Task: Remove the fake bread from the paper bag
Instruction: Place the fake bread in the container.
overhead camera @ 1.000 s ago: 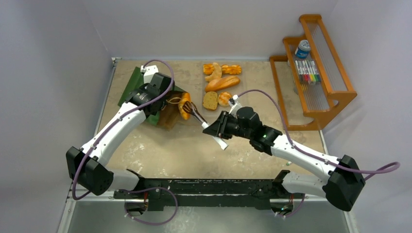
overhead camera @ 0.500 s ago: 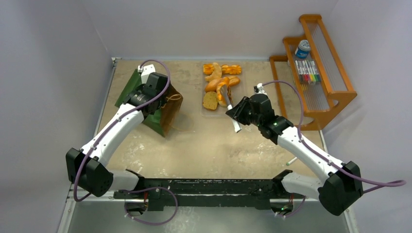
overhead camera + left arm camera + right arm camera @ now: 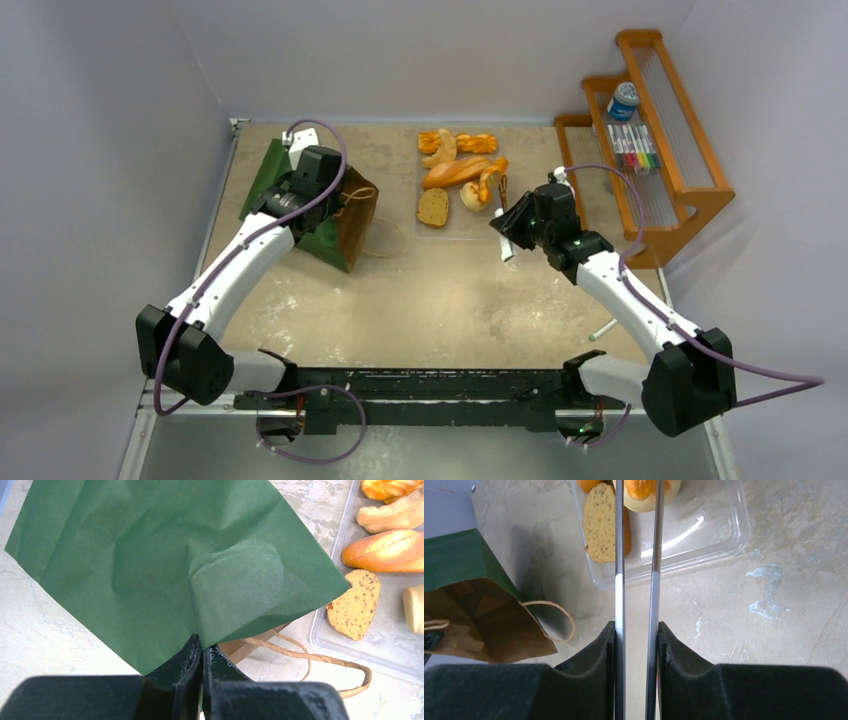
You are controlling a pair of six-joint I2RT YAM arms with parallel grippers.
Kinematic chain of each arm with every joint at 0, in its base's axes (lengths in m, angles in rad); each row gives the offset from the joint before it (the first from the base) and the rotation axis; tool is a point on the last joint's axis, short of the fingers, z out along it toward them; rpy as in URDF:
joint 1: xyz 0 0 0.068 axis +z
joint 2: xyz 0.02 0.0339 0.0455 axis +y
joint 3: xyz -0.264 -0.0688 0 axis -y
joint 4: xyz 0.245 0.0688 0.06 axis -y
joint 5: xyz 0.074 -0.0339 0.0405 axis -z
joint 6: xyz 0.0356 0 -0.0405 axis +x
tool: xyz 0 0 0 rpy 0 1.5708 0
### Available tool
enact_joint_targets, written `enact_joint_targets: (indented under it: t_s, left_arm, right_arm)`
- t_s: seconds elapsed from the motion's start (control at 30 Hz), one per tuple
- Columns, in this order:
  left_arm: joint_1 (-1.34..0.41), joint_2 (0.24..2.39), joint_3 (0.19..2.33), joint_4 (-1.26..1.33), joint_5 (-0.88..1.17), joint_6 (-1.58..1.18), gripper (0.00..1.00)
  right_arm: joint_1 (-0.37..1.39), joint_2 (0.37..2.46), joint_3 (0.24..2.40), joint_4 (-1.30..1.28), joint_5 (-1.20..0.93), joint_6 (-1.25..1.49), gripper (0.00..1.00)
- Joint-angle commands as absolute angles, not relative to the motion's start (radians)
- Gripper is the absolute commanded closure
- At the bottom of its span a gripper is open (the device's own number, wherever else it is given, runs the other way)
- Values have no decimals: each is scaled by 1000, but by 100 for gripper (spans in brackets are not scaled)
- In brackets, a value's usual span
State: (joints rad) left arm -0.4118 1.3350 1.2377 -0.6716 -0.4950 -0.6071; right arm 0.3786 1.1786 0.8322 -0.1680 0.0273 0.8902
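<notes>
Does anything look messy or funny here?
The paper bag is tipped over and creased, its edge pinched in the left gripper. The right gripper holds metal tongs rather than touching the fake bread. Nothing looks spilled or broken.

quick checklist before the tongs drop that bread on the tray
1. left tool shut on the paper bag edge: ok
2. right tool clamped on the tongs: ok
3. bread piece between the tong tips: ok
4. piece above the clear tray: ok
5. free spot under it: cannot tell, other bread lies close
6. bag emptied: cannot tell, inside only partly in view
</notes>
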Motion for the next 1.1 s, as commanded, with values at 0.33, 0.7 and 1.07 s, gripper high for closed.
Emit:
enact_joint_targets:
  t_s: [0.33,0.7,1.07]
  left_arm:
    - [-403,1370,1222,-593,-471,-567,97]
    - [-401,1398,1199,-536,-469,-603,97]
    - [-402,1406,1179,-515,-463,-623,96]
  right_arm:
    - [267,1202,783,-3,-206,830,100]
    - [268,1183,859,-16,-295,793,100]
    - [266,1072,864,-82,-214,790,100]
